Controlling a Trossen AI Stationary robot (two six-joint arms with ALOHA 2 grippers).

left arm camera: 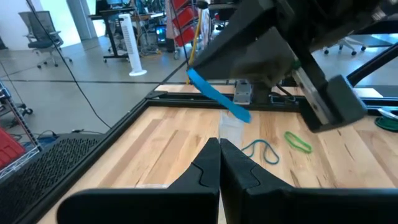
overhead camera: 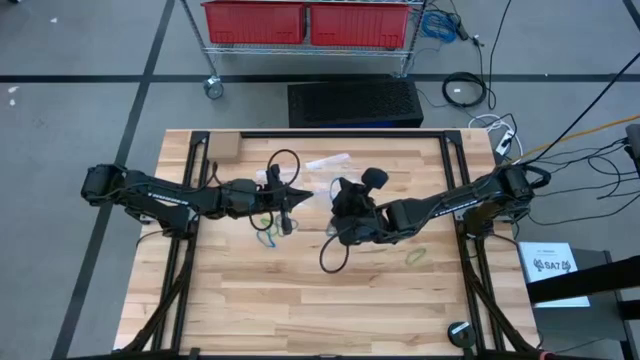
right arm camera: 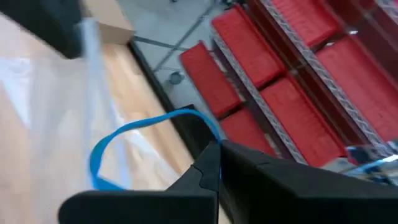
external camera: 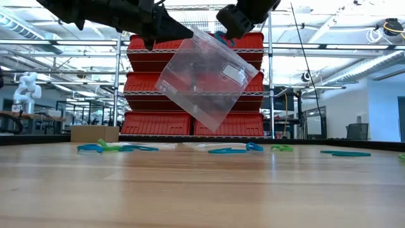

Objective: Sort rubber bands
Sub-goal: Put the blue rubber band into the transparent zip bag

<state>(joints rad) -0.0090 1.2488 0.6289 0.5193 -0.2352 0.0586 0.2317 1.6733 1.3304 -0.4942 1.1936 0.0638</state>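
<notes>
Rubber bands [external camera: 228, 151] on table, left claw [external camera: 183, 31] gripping clear bag [external camera: 207, 77] (raised), right claw [right arm camera: 214, 146] pinching blue band [right arm camera: 134, 134].

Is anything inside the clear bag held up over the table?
Low view: the clear bag looks empty, red bins showing through. The right gripper pinches a blue band at its mouth; the corner under the left gripper is hidden.

Grey floor [overhead camera: 80, 60] with dark seams beneath my wooden counter [overhead camera: 330, 310]. Wire shelving rack [external camera: 120, 95] behind, stacked with red bins [external camera: 158, 123]. Cardboard box [external camera: 93, 133] at counter's far edge. Black cables [overhead camera: 465, 90] on floor. Office chair [left arm camera: 43, 37], white tower fan [left arm camera: 130, 43] beyond. Bright overhead lighting.
</notes>
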